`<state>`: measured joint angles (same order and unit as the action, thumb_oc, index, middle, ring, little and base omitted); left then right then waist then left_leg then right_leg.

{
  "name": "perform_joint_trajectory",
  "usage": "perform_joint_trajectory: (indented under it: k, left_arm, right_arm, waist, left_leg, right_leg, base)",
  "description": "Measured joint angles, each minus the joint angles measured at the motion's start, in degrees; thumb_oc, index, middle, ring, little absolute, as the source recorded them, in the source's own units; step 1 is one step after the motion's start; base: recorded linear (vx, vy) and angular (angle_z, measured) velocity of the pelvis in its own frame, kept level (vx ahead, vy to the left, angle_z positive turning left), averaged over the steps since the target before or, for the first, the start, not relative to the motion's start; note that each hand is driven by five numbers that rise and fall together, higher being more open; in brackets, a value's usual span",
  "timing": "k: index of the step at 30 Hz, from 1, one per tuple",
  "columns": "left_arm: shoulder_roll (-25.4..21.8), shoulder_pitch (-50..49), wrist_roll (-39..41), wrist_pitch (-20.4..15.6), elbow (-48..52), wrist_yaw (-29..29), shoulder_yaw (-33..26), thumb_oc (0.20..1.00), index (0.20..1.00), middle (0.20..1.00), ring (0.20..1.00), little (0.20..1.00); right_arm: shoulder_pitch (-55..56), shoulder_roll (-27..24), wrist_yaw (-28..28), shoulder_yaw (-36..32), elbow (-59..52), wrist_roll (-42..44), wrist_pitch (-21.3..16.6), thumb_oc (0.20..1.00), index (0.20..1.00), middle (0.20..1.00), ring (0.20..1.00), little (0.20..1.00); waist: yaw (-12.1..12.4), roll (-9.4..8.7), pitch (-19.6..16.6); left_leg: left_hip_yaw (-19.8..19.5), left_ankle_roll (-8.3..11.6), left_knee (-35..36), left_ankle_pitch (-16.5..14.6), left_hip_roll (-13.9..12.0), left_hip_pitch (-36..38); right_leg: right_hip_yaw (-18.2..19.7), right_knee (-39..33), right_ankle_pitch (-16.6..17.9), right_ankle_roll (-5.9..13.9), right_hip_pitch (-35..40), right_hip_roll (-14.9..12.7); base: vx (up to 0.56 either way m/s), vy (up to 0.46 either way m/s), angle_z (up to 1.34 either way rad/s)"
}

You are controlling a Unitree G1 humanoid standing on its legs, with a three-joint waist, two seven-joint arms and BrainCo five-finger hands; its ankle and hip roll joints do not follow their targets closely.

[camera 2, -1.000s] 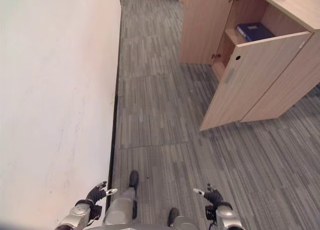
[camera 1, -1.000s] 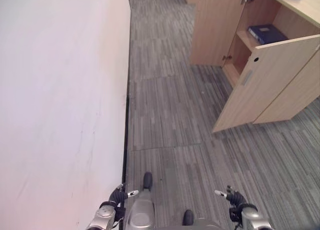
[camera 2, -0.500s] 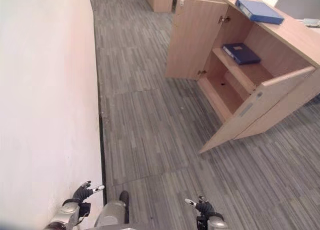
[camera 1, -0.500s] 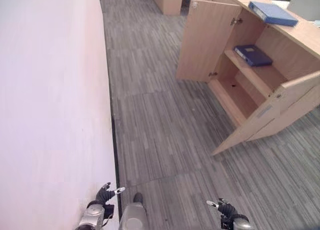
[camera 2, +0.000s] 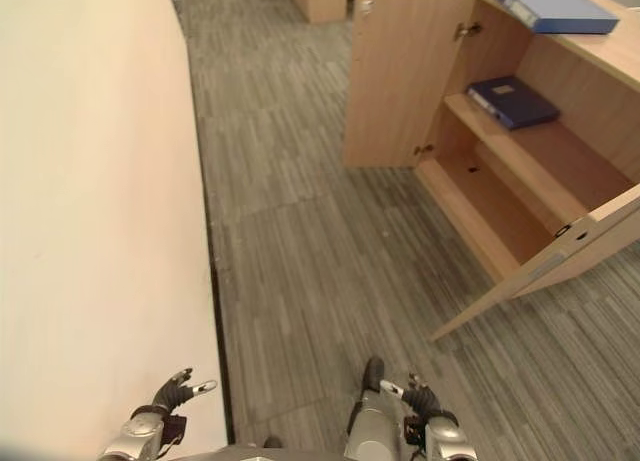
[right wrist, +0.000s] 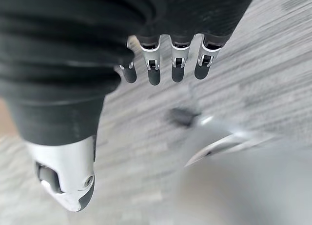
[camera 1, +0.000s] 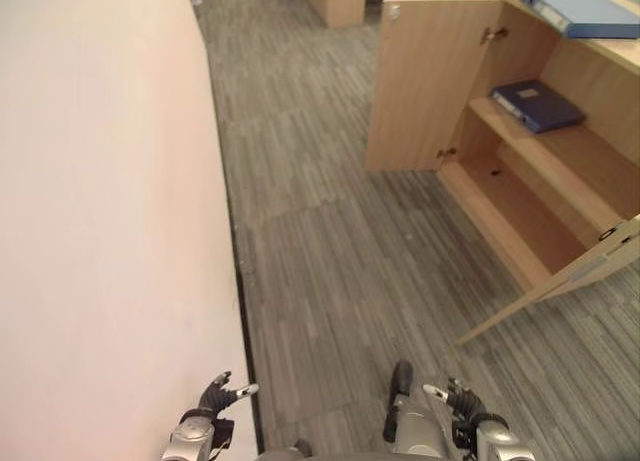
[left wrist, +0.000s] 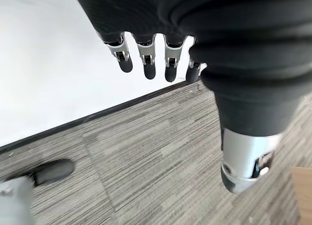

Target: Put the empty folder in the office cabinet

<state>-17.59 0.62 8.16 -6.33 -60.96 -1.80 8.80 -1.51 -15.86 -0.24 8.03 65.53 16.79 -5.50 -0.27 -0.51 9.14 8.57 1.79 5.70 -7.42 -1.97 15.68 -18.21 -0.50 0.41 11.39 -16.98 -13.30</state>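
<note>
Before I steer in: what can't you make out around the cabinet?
- Folder on top: cut by the left eye view's edge; empty or not, unreadable.
- Dark folder on the shelf: contents hidden by its cover.
- Near cabinet door: cut off at the edge.
- Lower compartment: the door hides its near end.

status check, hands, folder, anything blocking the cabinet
Left hand and right hand open, empty. Light blue folder on cabinet top, doors open. Dark folder on shelf. Carpet path unobstructed.
</note>
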Motion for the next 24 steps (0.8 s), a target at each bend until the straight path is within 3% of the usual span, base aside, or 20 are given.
perform_joint_trajectory:
  k: [1,2,3,4,5,7,8,9,11,12,13,14,15,16,17,19,22,24]
  left_arm:
    - [0.0,-0.7,-0.1,-0.1,0.4,0.1,0.1,1.000,1.000,1.000,1.000,1.000]
    - [1.9,-1.0,-0.1,-0.1,0.4,0.2,0.1,1.000,1.000,1.000,1.000,1.000]
    - [2.4,-1.0,-0.4,-0.1,0.4,0.4,0.1,1.000,1.000,1.000,1.000,1.000]
    - [2.4,-0.8,-0.7,-0.1,0.3,0.5,0.0,1.000,1.000,1.000,1.000,1.000]
    - [3.0,-0.6,-0.7,-0.1,0.4,0.6,0.0,1.000,1.000,1.000,1.000,1.000]
    - [4.2,-0.5,-0.7,-0.3,0.4,0.8,0.1,1.000,1.000,1.000,1.000,1.000]
    - [4.4,-0.2,-0.7,-0.3,0.5,1.1,0.2,1.000,1.000,1.000,1.000,1.000]
    - [4.4,0.2,-0.6,-0.4,0.5,1.2,0.2,1.000,1.000,1.000,1.000,1.000]
    - [4.3,1.2,-0.6,-0.4,0.4,1.1,0.1,1.000,1.000,1.000,1.000,1.000]
    - [4.4,1.3,-0.5,-0.3,0.6,1.1,0.1,1.000,1.000,1.000,1.000,1.000]
    - [4.4,0.9,-0.4,-0.2,1.3,1.2,0.2,1.000,1.000,1.000,1.000,1.000]
    - [4.4,0.6,0.0,-0.2,1.7,1.3,0.3,1.000,1.000,1.000,1.000,1.000]
    - [4.4,1.0,0.3,-0.2,2.0,1.2,0.2,1.000,1.000,1.000,1.000,1.000]
    - [4.3,1.2,0.4,-0.2,2.1,1.1,0.2,1.000,1.000,1.000,1.000,1.000]
    - [4.0,1.4,0.5,-0.3,3.1,1.0,0.2,1.000,1.000,1.000,1.000,1.000]
    - [3.9,1.4,0.5,-0.4,3.8,1.0,0.4,1.000,1.000,1.000,1.000,1.000]
    - [4.0,1.3,0.6,-0.5,4.2,1.0,0.3,1.000,1.000,1.000,1.000,1.000]
    - [3.8,1.4,0.6,-0.6,4.2,1.0,0.4,1.000,1.000,1.000,1.000,1.000]
  right_arm:
    - [1.2,-0.2,-0.1,-0.3,-0.1,0.0,0.0,1.000,1.000,1.000,1.000,1.000]
    - [1.4,-1.7,-0.2,-1.8,0.0,0.0,0.0,1.000,1.000,1.000,1.000,1.000]
    - [1.2,-2.0,-0.3,-3.0,0.0,0.0,0.0,1.000,1.000,1.000,1.000,1.000]
    - [1.9,-2.2,-0.3,-3.7,-0.1,0.0,0.0,1.000,1.000,1.000,1.000,1.000]
    - [2.2,-3.0,-0.4,-3.7,-0.1,0.0,-0.1,1.000,1.000,1.000,1.000,1.000]
    - [2.4,-4.8,-0.4,-4.1,-0.1,0.0,-0.1,1.000,1.000,1.000,1.000,1.000]
    - [2.4,-5.7,-0.5,-4.4,-0.2,0.1,-0.3,1.000,1.000,1.000,1.000,1.000]
    - [2.4,-6.0,-0.4,-4.4,0.0,0.1,-0.3,1.000,1.000,1.000,1.000,1.000]
    - [3.0,-6.0,-0.5,-4.7,0.1,0.2,-0.2,1.000,1.000,1.000,1.000,1.000]
    - [3.5,-5.8,-0.5,-4.7,0.1,0.2,-0.2,1.000,1.000,1.000,1.000,1.000]
    - [3.5,-5.9,-0.5,-4.6,0.3,0.3,-0.2,1.000,1.000,1.000,1.000,1.000]
    - [2.8,-5.9,-0.5,-4.4,1.0,0.3,-0.1,1.000,1.000,1.000,1.000,1.000]
    - [2.9,-5.9,-0.7,-4.3,0.8,0.4,-0.2,1.000,1.000,1.000,1.000,1.000]
    - [2.9,-5.9,-0.7,-4.3,0.8,0.4,-0.1,1.000,1.000,1.000,1.000,1.000]
    - [2.6,-5.3,-0.8,-4.4,1.6,0.8,-0.1,1.000,1.000,1.000,1.000,1.000]
    - [2.6,-5.2,-0.8,-4.5,2.3,2.4,-0.2,1.000,1.000,1.000,1.000,1.000]
    - [3.0,-5.7,-1.0,-4.7,2.6,2.4,0.1,1.000,1.000,1.000,1.000,1.000]
    - [4.1,-5.7,-1.0,-4.6,2.6,2.3,0.8,1.000,1.000,1.000,1.000,1.000]
  waist:
    - [-0.2,-0.26,-0.5]
    - [-1.0,3.35,-1.1]
    - [-1.2,4.64,-1.4]
    - [-1.5,3.97,-1.3]
    - [-1.7,4.03,-1.4]
    - [-2.9,4.93,-2.0]
    - [-3.4,5.19,-2.2]
    - [-4.0,5.45,-2.3]
    - [-4.2,4.62,-1.7]
    - [-4.2,3.86,-1.3]
    - [-4.1,2.92,-0.6]
    - [-3.9,2.89,-0.6]
    - [-5.1,2.60,-0.4]
    - [-5.3,2.55,-0.4]
    - [-4.6,1.35,0.1]
    - [-3.7,0.68,0.1]
    - [-3.6,1.80,0.4]
    - [-4.1,2.16,0.5]
  left_leg:
    - [-0.2,1.23,-0.1,-1.4,-0.6,2.0]
    - [0.7,2.05,-0.2,-3.1,-4.8,3.6]
    - [1.2,3.09,-1.3,-2.5,-6.5,4.2]
    - [1.7,5.25,-3.9,-1.1,-7.0,4.0]
    - [1.6,7.16,-5.4,0.5,-7.6,4.6]
    - [0.3,8.46,-10.3,3.1,-9.7,4.2]
    - [-0.4,9.16,-13.7,6.0,-10.2,3.3]
    - [-1.4,11.11,-17.4,7.8,-10.9,1.6]
    - [-1.6,14.44,-26.9,14.2,-11.7,-3.0]
    - [-2.1,14.92,-32.7,20.0,-11.4,-5.5]
    - [-2.9,14.90,-37.8,22.7,-11.5,-7.8]
    - [-2.5,14.94,-40.9,20.0,-11.2,-9.6]
    - [-2.5,15.10,-41.3,19.3,-11.0,-12.4]
    - [-2.5,15.08,-41.6,19.2,-11.1,-13.1]
    - [1.8,11.72,-40.0,17.0,-11.4,-14.3]
    - [3.7,10.14,-31.3,15.3,-11.4,-14.1]
    - [2.8,10.54,-17.1,15.5,-13.2,-14.4]
    - [-0.3,11.56,-7.3,16.1,-14.0,-15.4]
  right_leg:
    - [-0.7,1.8,2.4,-1.88,0.2,0.2]
    - [-2.9,5.5,3.7,-2.35,-0.6,3.1]
    - [-3.2,6.7,4.5,-3.51,-0.4,4.7]
    - [-2.3,7.0,6.8,-6.79,0.3,5.3]
    - [-2.5,7.0,7.6,-8.29,1.7,5.8]
    - [-3.1,7.7,6.2,-10.39,4.3,7.2]
    - [-2.9,7.8,4.7,-12.05,5.5,8.0]
    - [-3.1,6.8,4.2,-12.28,6.8,8.6]
    - [-3.2,4.3,4.1,-13.50,9.7,9.1]
    - [-2.9,3.2,3.5,-14.52,11.5,9.1]
    - [-2.0,2.0,3.8,-15.30,13.0,9.3]
    - [-0.8,1.4,3.9,-16.66,14.2,9.7]
    - [0.2,0.9,1.5,-17.88,16.3,10.3]
    - [0.3,0.6,1.2,-18.13,16.7,10.3]
    - [3.5,-1.2,0.7,-18.08,19.7,10.7]
    - [6.7,-3.1,0.9,-17.71,21.3,10.9]
    - [9.5,-4.4,2.1,-17.38,23.1,12.6]
    - [13.8,-4.5,-0.1,-15.61,25.4,13.4]
  base:
    - [0.56,-0.163,-0.08]
    - [0.58,-0.176,-0.10]
    - [0.56,-0.179,-0.17]
    - [0.42,-0.166,-0.04]
    - [0.24,-0.114,-0.03]
    - [0.24,-0.176,-0.02]
    - [0.30,-0.309,-0.04]
    - [0.29,-0.306,-0.03]
    - [0.23,-0.176,-0.03]
    - [0.19,-0.117,-0.22]
    - [0.17,-0.100,-0.49]
    - [0.37,-0.127,-0.47]
    - [0.38,-0.063,-0.36]
    - [0.46,0.029,-0.53]
    - [0.29,0.059,-0.79]
    - [0.25,0.092,-1.00]
    - [0.30,0.146,-0.86]
    - [0.43,0.165,-0.94]
